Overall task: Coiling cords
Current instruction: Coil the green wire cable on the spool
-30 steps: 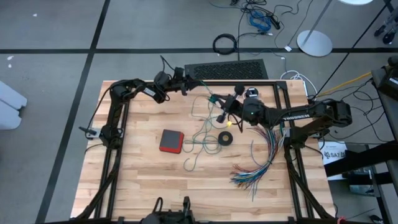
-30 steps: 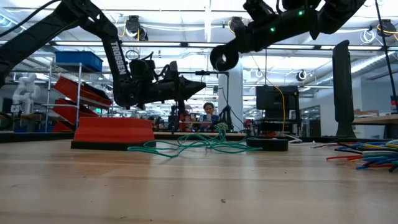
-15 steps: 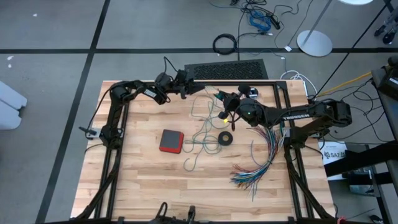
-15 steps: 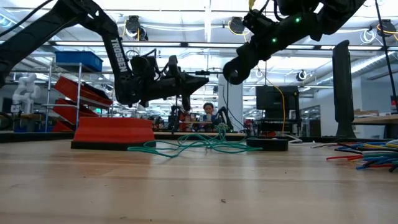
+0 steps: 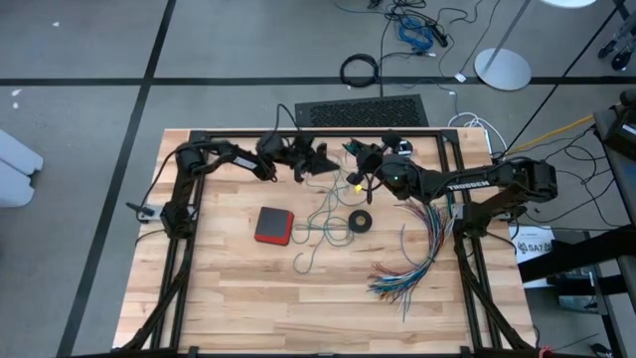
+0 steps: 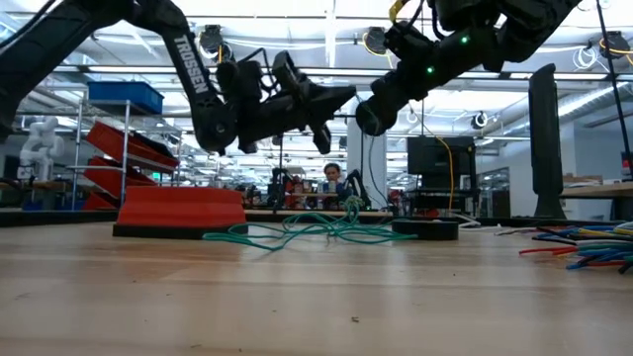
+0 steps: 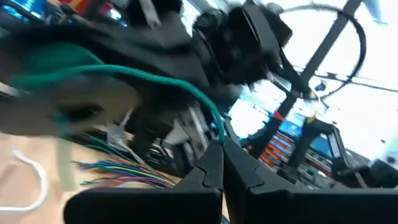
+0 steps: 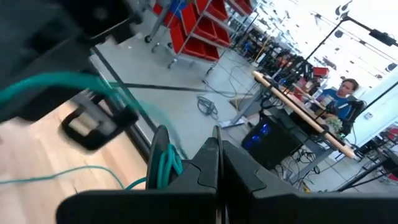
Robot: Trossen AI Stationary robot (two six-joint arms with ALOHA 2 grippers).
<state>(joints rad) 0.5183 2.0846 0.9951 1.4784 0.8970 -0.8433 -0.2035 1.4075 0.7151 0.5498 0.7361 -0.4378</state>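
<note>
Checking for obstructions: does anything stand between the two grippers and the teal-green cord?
Nothing visible does. The left gripper is shut on the thin teal-green cord in the air over the far side of the table. The shut right gripper, close by, has loops of it against one finger.

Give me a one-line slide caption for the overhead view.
Both arms meet above the table's far edge, left hand pinching the teal-green cord, right hand holding its black spool.

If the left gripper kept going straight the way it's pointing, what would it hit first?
Probably the right gripper. The left gripper points across the table at it, both raised above the tabletop, with a small gap between them. Depth is unclear.
</note>
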